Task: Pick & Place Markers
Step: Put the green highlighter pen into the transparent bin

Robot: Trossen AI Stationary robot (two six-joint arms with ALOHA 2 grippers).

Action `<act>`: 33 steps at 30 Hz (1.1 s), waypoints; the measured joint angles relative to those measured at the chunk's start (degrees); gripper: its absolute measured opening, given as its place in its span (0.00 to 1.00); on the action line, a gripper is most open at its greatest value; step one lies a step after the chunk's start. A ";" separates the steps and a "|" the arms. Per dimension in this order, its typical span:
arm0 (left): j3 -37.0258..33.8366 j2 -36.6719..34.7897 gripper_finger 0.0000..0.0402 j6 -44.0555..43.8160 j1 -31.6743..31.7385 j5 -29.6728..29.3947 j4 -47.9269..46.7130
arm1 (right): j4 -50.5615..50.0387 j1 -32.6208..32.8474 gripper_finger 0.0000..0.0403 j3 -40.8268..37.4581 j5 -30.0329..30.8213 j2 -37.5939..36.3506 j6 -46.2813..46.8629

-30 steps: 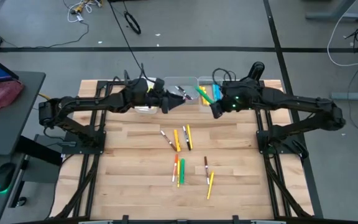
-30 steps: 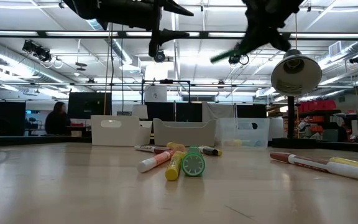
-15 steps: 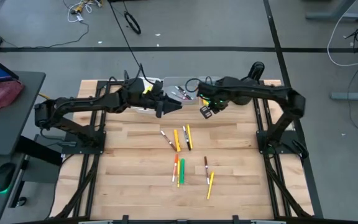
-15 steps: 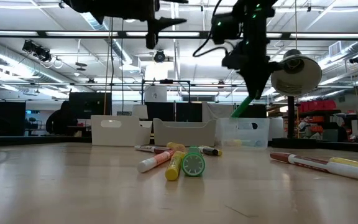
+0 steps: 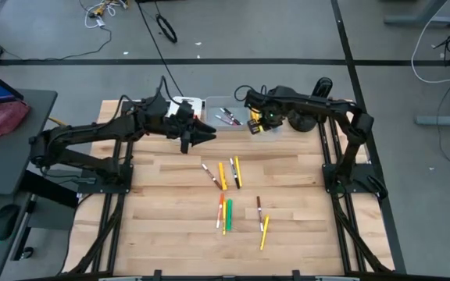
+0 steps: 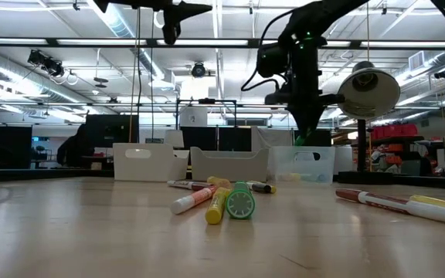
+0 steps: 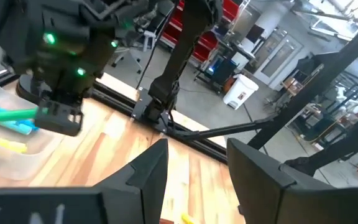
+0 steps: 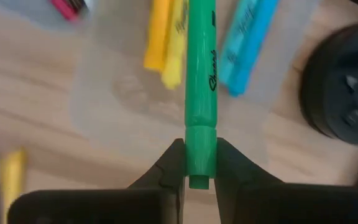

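Note:
My right gripper (image 5: 255,125) hangs fingers-down over the clear bin (image 5: 270,126) at the far right and is shut on a green marker (image 8: 201,93). In that bin lie yellow, orange and blue markers (image 8: 244,43). The middle bin (image 5: 226,115) also holds markers. More markers (image 5: 223,173) lie flat on the wood, and further ones (image 5: 225,214) lie nearer the front edge. My left gripper (image 7: 194,174) is open with nothing between its fingers. It floats high over the table in front of the white bin (image 5: 184,104). My right gripper pinches the green marker at its near end (image 8: 201,163) between the two fingers. The fingers come from above and point down, and the marker sticks out crosswise to them. It is held level, pointing toward the far edge over the clear bin.
Three bins stand in a row along the table's far edge, white (image 6: 141,162), clear (image 6: 230,164) and clear (image 6: 304,164). A black round base (image 8: 344,81) sits right beside the rightmost bin. Loose markers (image 6: 226,201) cover the table's middle, and the near part is bare wood.
My right gripper has swung toward the far edge and gone down over the rightmost bin, tipping from slanted to fingers-down. The green marker has turned to point level toward the far edge. My left gripper has drawn back toward the table's left and risen.

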 joint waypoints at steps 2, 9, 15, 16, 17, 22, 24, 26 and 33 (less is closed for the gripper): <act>0.00 0.00 0.42 0.02 0.00 0.17 -0.38 | 2.26 -0.53 0.12 0.00 -0.08 0.00 1.24; 0.00 0.01 0.42 0.00 0.00 1.11 -0.75 | 3.33 -3.40 0.12 0.02 -0.55 1.63 5.17; 0.00 0.02 0.42 -0.13 -0.02 2.48 -0.75 | 4.86 -5.22 0.12 0.02 -2.31 5.81 4.73; 0.00 0.02 0.42 -0.19 -0.02 2.52 -0.75 | 4.82 -5.42 0.12 0.02 -2.38 6.28 4.79; 0.00 0.02 0.42 -0.22 -0.02 2.54 -0.73 | 4.76 -5.68 0.12 0.02 -2.40 6.62 4.80; 0.00 0.02 0.42 -0.53 -0.02 2.56 -0.71 | 5.16 -6.28 0.13 0.01 -1.87 7.10 4.73; 0.00 0.02 0.42 -0.55 -0.02 2.56 -0.71 | 5.82 -6.44 0.15 0.02 -1.80 7.10 4.71; 0.00 0.02 0.42 -0.55 -0.02 2.56 -0.69 | 5.65 -6.60 0.18 0.02 -1.79 7.10 4.73; 0.00 0.02 0.42 -0.57 -0.02 2.03 -0.69 | 5.78 -6.64 0.29 0.00 -1.77 7.10 5.34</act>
